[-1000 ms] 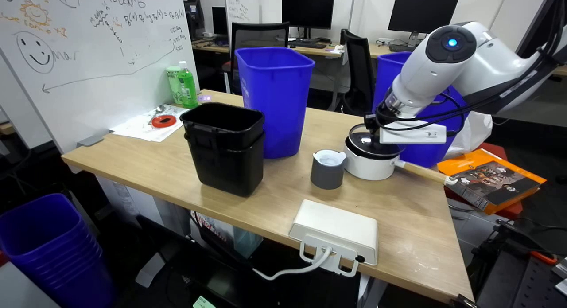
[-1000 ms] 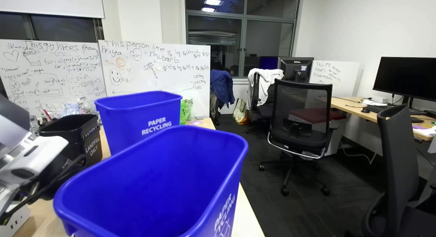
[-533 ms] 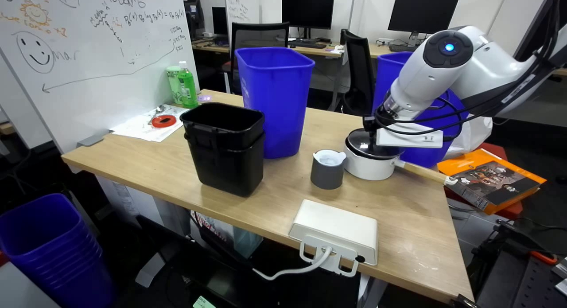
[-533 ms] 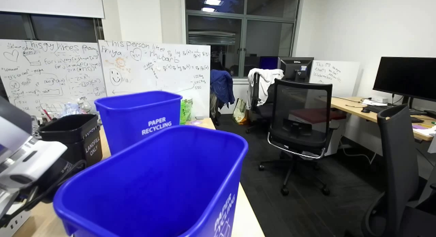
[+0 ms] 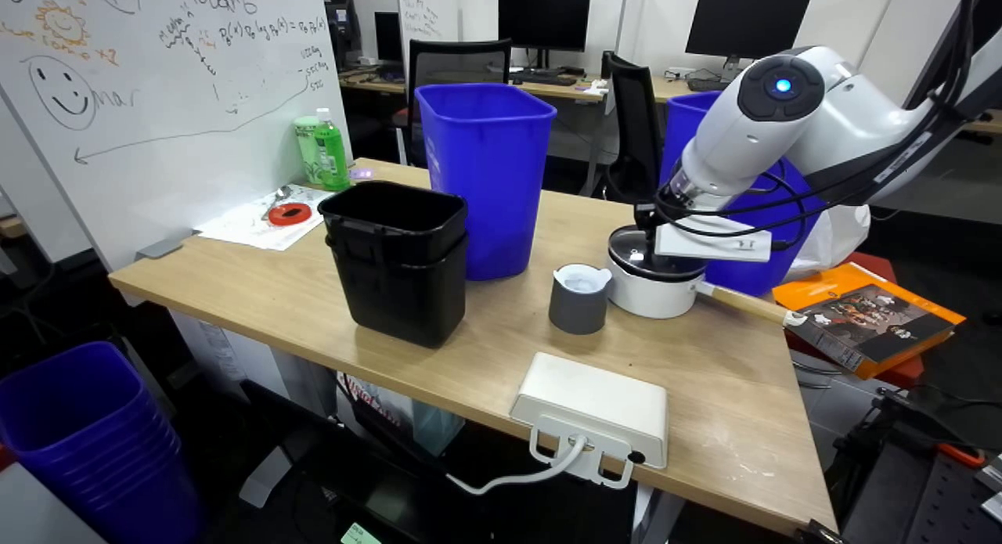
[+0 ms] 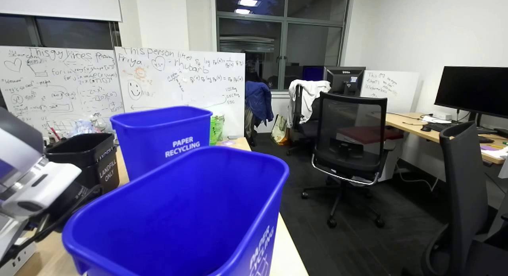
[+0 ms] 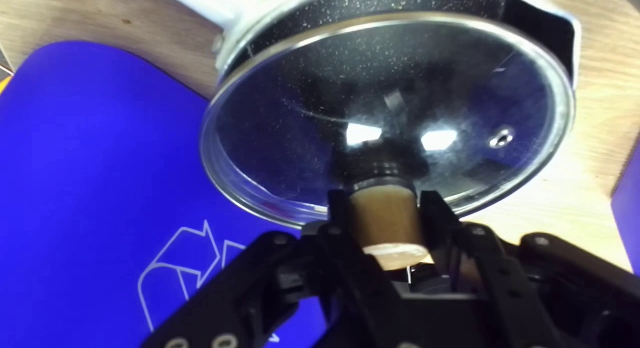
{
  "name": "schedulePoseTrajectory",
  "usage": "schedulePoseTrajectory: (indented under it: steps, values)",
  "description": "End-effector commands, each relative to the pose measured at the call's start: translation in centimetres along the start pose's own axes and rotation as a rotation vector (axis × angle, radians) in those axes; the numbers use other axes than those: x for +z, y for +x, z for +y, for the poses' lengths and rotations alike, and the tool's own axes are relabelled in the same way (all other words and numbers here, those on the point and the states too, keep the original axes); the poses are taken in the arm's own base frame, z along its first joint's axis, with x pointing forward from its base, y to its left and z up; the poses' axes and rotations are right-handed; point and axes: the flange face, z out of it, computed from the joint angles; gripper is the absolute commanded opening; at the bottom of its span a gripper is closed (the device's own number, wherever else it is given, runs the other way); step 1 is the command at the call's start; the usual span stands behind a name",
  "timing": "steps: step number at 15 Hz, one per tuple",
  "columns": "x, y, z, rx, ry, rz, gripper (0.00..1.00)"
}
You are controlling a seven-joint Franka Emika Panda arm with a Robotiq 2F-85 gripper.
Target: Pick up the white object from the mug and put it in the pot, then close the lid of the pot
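My gripper (image 7: 385, 203) is shut on the brown wooden knob (image 7: 385, 218) of the glass lid (image 7: 300, 132), a finger on each side. In an exterior view the lid (image 5: 628, 250) lies over the white pot (image 5: 654, 297), at its rim height. Part of the pot's dark inside (image 7: 375, 5) shows past the lid's metal edge in the wrist view. Whether the lid rests on the rim, I cannot tell. Beside the pot stands the dark grey mug (image 5: 578, 309), pale at the top with small white tabs. The white object cannot be made out; the pot's contents are hidden.
A blue bin (image 5: 732, 274) stands close behind the pot, and a second blue bin (image 5: 489, 184) behind the mug. The pot's wooden handle (image 5: 744, 303) points towards an orange box (image 5: 869, 317). A black bin (image 5: 407, 286) and a white device (image 5: 591, 407) share the table (image 5: 712, 372).
The lid has come down and slightly left in an exterior view, from a raised, tilted position to a flatter one over the pot. My gripper moved with it. The mug and pot stayed put.
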Motion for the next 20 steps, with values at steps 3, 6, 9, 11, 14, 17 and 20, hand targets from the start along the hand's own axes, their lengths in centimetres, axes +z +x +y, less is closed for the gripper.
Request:
schedulePoseTrajectory:
  steps: [3,6,9,11,14,17,20]
  values:
    - [0.6,-1.1,-0.5,0.002,0.009,-0.027,0.14]
    - [0.1,-1.7,-1.1,0.005,0.023,-0.042,0.14]
    - [-0.2,-2.3,-1.4,-0.006,0.029,-0.047,0.14]
    - [-0.2,-2.5,-1.3,-0.013,0.024,-0.050,0.14]
    - [-0.1,-2.8,-0.9,-0.007,0.013,-0.055,0.27]
    - [0.2,-3.4,-0.3,0.041,-0.009,-0.093,0.72]
    - [0.1,-3.3,-0.2,0.089,-0.024,-0.112,0.92]
